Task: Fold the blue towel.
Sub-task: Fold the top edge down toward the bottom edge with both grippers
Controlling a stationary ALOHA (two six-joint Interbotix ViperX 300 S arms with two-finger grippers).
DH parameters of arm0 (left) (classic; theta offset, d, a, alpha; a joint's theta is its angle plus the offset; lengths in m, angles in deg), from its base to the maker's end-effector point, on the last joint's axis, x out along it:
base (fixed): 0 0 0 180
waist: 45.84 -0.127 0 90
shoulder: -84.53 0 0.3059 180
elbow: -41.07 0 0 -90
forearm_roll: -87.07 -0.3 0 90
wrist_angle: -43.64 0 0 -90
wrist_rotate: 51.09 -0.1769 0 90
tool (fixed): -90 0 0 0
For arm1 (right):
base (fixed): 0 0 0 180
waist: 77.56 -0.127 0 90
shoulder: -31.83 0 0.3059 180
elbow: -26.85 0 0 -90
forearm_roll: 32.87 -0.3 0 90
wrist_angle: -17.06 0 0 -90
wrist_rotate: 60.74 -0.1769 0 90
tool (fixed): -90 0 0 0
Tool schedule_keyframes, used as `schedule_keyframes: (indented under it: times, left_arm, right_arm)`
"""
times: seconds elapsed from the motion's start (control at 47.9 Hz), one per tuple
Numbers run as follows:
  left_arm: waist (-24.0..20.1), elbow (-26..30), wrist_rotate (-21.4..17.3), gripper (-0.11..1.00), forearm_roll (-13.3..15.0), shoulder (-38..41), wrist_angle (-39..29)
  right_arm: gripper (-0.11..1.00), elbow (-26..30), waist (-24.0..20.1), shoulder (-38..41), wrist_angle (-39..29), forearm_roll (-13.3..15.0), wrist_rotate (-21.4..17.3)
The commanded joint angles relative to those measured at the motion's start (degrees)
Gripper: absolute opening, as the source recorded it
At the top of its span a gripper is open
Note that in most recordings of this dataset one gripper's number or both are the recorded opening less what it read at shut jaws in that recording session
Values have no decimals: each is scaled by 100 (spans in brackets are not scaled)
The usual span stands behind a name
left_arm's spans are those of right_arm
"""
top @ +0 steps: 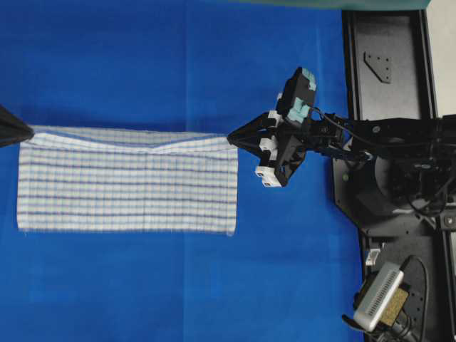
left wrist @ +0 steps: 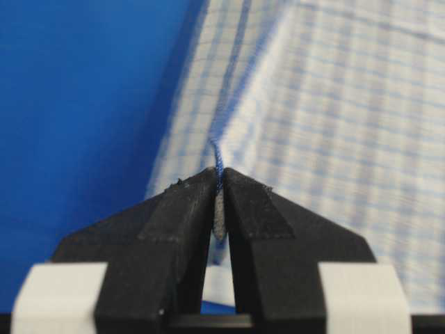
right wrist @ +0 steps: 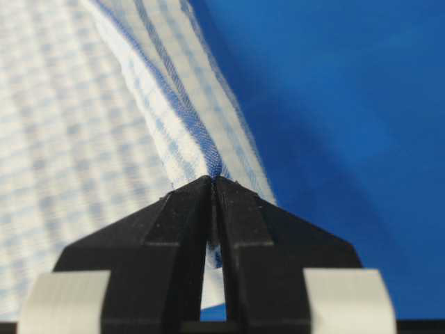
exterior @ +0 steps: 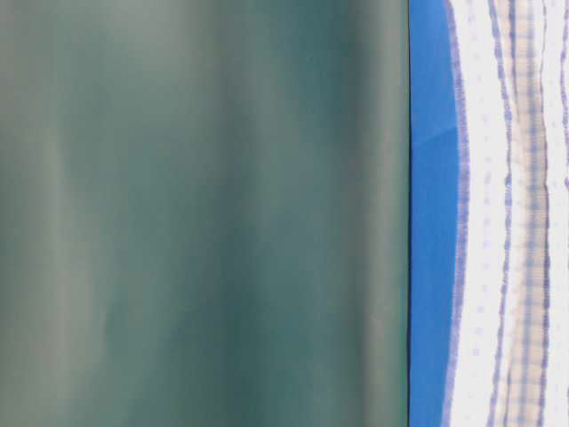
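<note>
Checked towel, corners claw-pinched close-up.

white towel with blue check stripes, solid blue table covering

The blue towel is showing woven, matt cloth; the desk covering is looking smooth; the claw fingers are looking rough, matt black plastic.

Overhead, the left tool was mostly cut off by the picture's edge. The table-level view showed mostly a blurred green surface, with a strip of towel at the right.
</note>
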Motion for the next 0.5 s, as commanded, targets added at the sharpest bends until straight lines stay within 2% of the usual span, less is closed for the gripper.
schedule_keyframes:
  times: [0.0,0.23,0.481]
  left_arm:
    - [325,-9,141,4,9,-229,-53]
    - [1020,-53,580,4,9,-255,-70]
    - [1354,141,624,4,9,114,-70]
  right_arm:
    - [15,35,-316,-123,9,-123,-26]
    - [15,62,-1028,-44,-44,-554,-35]
    - [15,185,-1336,246,-114,-650,-35]
